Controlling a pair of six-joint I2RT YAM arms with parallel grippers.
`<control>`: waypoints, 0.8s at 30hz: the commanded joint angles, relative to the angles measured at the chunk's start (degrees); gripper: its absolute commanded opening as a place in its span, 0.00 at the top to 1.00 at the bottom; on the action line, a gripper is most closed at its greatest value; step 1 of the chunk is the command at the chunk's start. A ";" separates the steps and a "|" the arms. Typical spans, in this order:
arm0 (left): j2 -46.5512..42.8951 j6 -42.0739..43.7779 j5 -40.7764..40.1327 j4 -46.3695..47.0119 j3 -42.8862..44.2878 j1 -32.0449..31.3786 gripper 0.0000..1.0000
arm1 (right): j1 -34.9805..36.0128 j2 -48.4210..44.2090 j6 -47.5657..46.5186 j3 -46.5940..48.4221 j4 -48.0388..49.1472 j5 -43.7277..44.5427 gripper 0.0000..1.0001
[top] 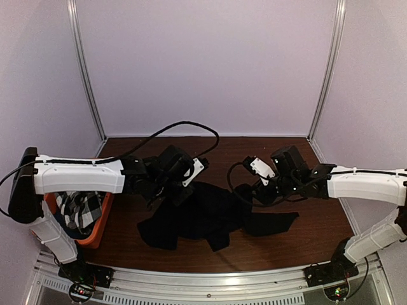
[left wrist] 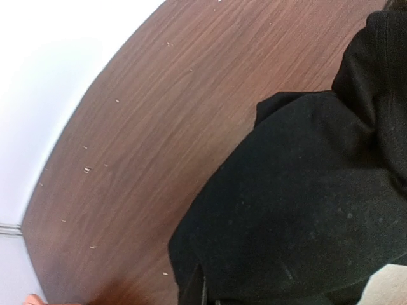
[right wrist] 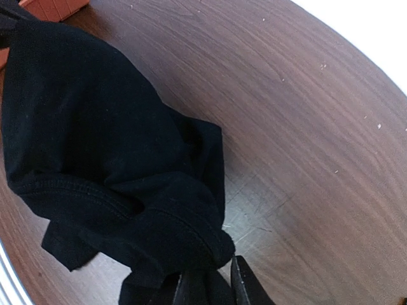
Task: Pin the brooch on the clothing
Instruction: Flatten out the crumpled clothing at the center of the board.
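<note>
Two grippers hold the crumpled black fabric T-shirt (top: 203,216): left gripper (top: 166,196) clamped shut, right gripper (right wrist: 210,283) barely parted, apparently pinching a fold.

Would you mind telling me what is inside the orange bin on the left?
A black-and-white checked cloth lies in the orange bin; the left arm covers its far part.

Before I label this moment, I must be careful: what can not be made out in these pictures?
Brooch: in no view; whether the T-shirt folds hide it is unknown.
Left fingers: left wrist view, cut off by the bottom edge, dark against the black T-shirt.
Right fingers: right wrist view, only tips show; grip on the T-shirt unclear.
Basket contents: top view, left arm covers most; only checked cloth shows.
</note>
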 commanded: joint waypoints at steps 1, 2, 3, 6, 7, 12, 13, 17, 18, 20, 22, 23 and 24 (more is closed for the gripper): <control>0.58 -9.26 6.57 1.79 -3.10 1.87 1.00 | -0.59 2.94 2.30 -2.02 5.44 -6.60 0.67; 0.47 -10.65 7.34 2.00 -3.54 2.38 1.00 | -0.70 3.65 2.57 -2.24 6.14 -7.57 0.65; 0.19 -12.00 7.64 2.42 -4.24 2.92 1.00 | -0.83 4.36 2.77 -2.22 6.65 -8.59 0.62; -0.99 -15.21 9.06 3.34 -6.41 4.82 1.00 | -1.04 6.01 3.16 -2.45 8.02 -11.31 0.55; -1.31 -16.06 9.48 3.51 -6.98 5.54 1.00 | -1.04 6.30 3.16 -2.68 8.49 -11.79 0.53; -3.02 -17.17 9.77 4.77 -9.11 7.20 1.00 | -1.04 8.45 3.16 -2.73 9.81 -12.22 0.52; -3.03 -17.25 9.79 4.82 -9.18 7.26 1.00 | -1.04 8.89 3.95 -2.79 10.38 -12.37 0.52; -2.75 -17.64 10.51 5.60 -9.44 7.32 1.00 | -0.95 11.10 5.17 -2.44 11.85 -10.62 0.53; -2.73 -17.74 10.68 5.85 -9.51 7.29 1.00 | -0.85 11.67 5.32 -2.23 12.17 -10.13 0.53; -2.67 -17.79 10.76 6.32 -9.70 7.28 1.00 | -0.50 12.63 5.73 -1.97 12.71 -8.81 0.53; -2.48 -17.72 10.78 6.39 -9.67 7.35 1.00 | -0.11 13.39 6.13 -1.93 13.71 -7.79 0.53; -2.52 -17.70 10.79 6.40 -9.71 7.28 1.00 | 0.10 13.77 6.06 -1.79 13.94 -7.07 0.54; -2.53 -17.70 10.74 6.44 -9.67 7.32 1.00 | 0.39 14.31 5.93 -1.49 13.90 -5.81 0.57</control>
